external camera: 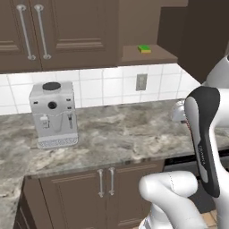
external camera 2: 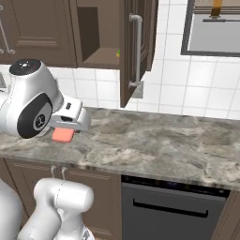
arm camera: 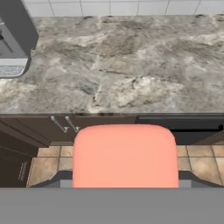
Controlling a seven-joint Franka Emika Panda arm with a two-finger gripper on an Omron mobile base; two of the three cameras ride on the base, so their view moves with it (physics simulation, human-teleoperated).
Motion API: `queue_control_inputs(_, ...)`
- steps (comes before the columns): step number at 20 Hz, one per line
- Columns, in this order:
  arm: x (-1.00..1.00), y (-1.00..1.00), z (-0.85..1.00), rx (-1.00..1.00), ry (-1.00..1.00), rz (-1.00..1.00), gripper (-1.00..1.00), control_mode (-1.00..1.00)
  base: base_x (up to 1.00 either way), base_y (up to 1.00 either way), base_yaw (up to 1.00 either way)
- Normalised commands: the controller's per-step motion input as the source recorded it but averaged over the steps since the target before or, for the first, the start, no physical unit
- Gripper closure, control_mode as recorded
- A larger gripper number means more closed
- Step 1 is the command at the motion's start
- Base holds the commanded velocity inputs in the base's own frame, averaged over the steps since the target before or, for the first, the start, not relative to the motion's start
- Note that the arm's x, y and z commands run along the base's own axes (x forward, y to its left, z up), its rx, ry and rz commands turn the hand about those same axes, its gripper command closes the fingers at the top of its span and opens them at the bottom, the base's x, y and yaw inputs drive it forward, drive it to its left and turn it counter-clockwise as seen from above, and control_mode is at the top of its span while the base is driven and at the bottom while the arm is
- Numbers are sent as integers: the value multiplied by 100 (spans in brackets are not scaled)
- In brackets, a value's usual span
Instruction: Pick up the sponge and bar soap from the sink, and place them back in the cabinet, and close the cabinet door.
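1. Gripping the bar soap (arm camera: 125, 155) between our fingers, we are holding the gripper (external camera 2: 65, 127) clenched on it above the front edge of the grey marbled counter (arm camera: 131, 65).
2. Looking past the soap in the hand view, we are seeing lower cabinet doors (arm camera: 57, 127) and a tan tiled floor (arm camera: 197, 162) below the counter edge.
3. We are seeing a white coffee machine (external camera: 53, 114) standing on the counter, well to the left.
4. Farther off, the sponge (external camera: 144, 48) is lying on the shelf of the cabinet (external camera: 147, 54), whose cabinet door (external camera 2: 136, 51) is standing open, edge-on toward us.
5. The sink is out of view.
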Motion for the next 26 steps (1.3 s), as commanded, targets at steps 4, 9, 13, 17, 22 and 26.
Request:
queue_control_inputs(4, 0, 0, 0, 0, 0, 0, 100, 100, 50, 0, 0)
queue_control_inputs(9, 0, 0, 0, 0, 0, 0, 100, 100, 43, 0, 0)
queue_control_inputs(13, 0, 0, 0, 0, 0, 0, 100, 100, 44, 0, 0)
queue_control_inputs(17, 0, 0, 0, 0, 0, 0, 100, 100, 43, 0, 0)
queue_control_inputs(22, 0, 0, 0, 0, 0, 0, 100, 100, 43, 0, 0)
queue_control_inputs(26, 0, 0, 0, 0, 0, 0, 100, 100, 33, 0, 0)
